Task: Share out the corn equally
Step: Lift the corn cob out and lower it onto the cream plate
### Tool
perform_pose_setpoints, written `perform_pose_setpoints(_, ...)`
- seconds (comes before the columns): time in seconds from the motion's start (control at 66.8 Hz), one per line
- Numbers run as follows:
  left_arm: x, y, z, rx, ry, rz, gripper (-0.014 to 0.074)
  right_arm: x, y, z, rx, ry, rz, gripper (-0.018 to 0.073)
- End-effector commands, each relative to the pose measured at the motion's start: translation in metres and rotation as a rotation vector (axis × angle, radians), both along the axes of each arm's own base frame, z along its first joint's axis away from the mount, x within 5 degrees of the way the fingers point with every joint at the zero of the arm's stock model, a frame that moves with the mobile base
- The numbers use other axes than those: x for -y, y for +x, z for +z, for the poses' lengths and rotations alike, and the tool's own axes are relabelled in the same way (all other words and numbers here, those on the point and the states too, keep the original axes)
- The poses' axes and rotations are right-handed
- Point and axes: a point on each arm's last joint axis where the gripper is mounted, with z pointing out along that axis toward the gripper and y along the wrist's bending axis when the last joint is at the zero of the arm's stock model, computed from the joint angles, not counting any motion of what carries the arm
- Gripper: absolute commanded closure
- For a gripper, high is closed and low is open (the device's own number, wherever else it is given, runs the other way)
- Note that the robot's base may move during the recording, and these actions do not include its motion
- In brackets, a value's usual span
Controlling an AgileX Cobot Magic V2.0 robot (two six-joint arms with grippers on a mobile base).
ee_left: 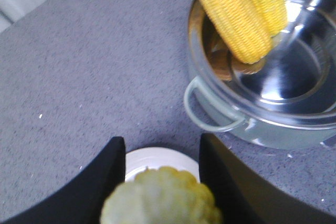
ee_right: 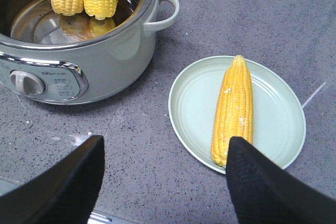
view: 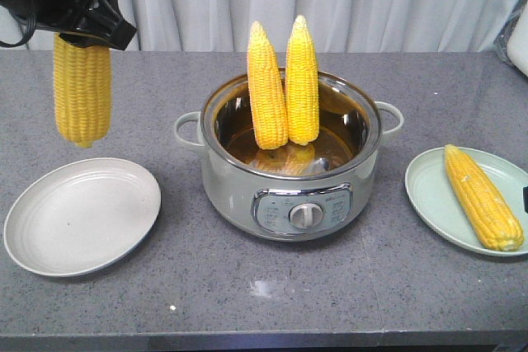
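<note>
Grey surface (view: 247, 311), sharing half done.
My left hand (view: 82, 30) clenches one cob (view: 82, 92) above the white plate (view: 49, 237) for lowering; two cobs (view: 267, 88) lean in the electric pot (view: 247, 179), the fourth cob (view: 483, 199) lies on the green plate (view: 429, 195); right hand (ee_right: 165, 142) released.

Corn cobs: four
- upper left of the front view: one cob (view: 82, 96), hanging upright
- centre, in the pot: two cobs standing side by side, the left one (view: 266, 88) and the right one (view: 302, 82)
- right edge, on a plate: one cob (view: 483, 198), lying flat

Plates: two, an off-white plate (view: 82, 216) at lower left and a pale green plate (view: 425, 191) at right

Pot: one (view: 231, 187), centre of the frame

Pot handles: two, the left handle (view: 186, 129) and the right handle (view: 390, 117)

Knob on the pot: one (view: 304, 216)

Grippers: two, the left gripper (ee_left: 163, 145) and the right gripper (ee_right: 167, 145)

Table: one (view: 247, 311), grey
</note>
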Motion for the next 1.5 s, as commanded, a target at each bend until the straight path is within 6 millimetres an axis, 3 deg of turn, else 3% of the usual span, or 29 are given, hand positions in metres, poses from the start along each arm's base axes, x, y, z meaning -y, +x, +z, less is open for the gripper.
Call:
perform_pose_setpoints(0.0,-0.008,-0.012,0.019,0.070,-0.021,0.050,0.0395,0.000,0.002,0.011,0.086,0.003,-0.003,0.0087)
perform_pose_setpoints(0.135,-0.013,-0.008,0.008,0.045,0.018,0.125,0.0395,0.000,0.002,0.011,0.086,0.003,-0.003,0.0087)
perform_pose_setpoints(0.449,-0.023,0.002,-0.055,-0.141,0.114,0.291,0.0390,0.000,0.002,0.011,0.086,0.003,-0.003,0.0087)
perform_pose_setpoints(0.689,-0.047,0.007,-0.091,-0.261,0.117,0.422,0.0372,0.000,0.003,0.012,0.087,0.003,-0.003,0.0087)
perform_pose_setpoints(1.213,-0.042,0.040,-0.130,-0.302,0.137,0.419,0.0326,0.000,0.002,0.011,0.086,0.003,-0.003,0.0087)
perform_pose_setpoints(1.483,-0.040,0.047,-0.132,-0.267,0.122,0.410,0.0159,0.000,0.003,0.012,0.087,0.003,-0.003,0.0087)
